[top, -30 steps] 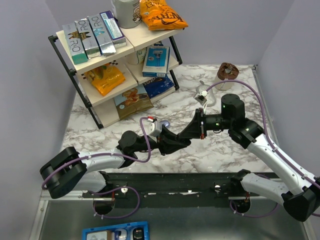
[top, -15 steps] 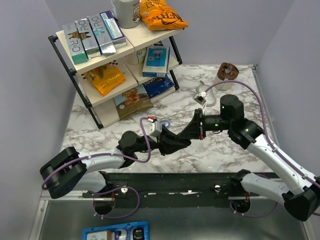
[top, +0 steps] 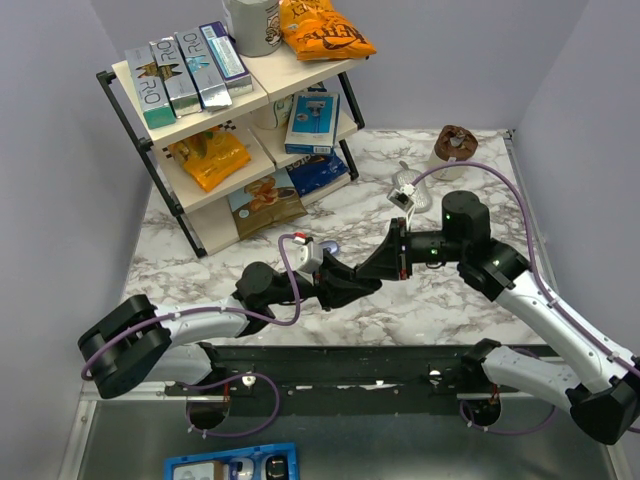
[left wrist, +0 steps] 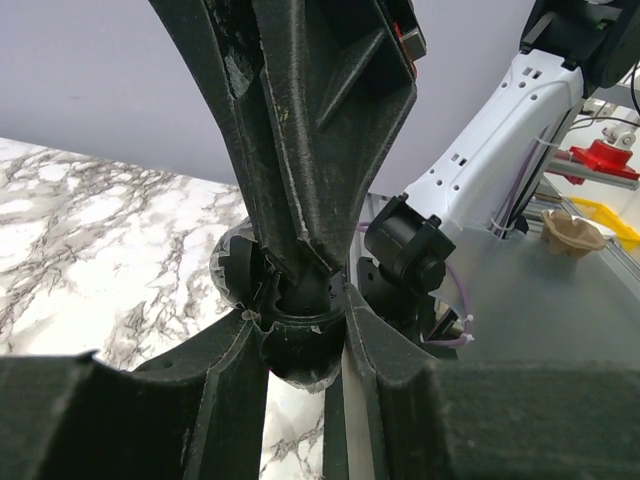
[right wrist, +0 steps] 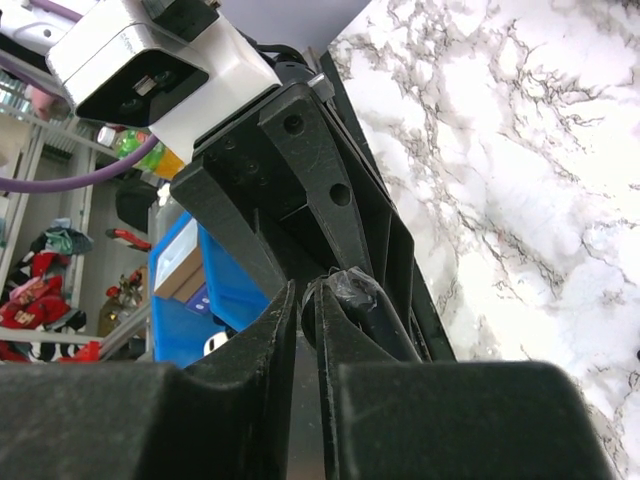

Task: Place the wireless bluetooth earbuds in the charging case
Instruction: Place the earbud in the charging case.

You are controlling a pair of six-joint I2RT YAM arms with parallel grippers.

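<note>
- The left gripper point(left wrist: 300, 335) is pressed onto the small, dark, rounded charging case point(left wrist: 296, 362), held above the near side of the marble bench point(top: 430, 300).
- The right gripper point(right wrist: 305, 300) has its tips at the case's top. Its fingers stand a sliver apart, and I cannot tell whether they pinch an earbud.
- An earbud is likely light, hard and slippery, so pinch its sides gently. The case may twist if pushed off-centre.
</note>
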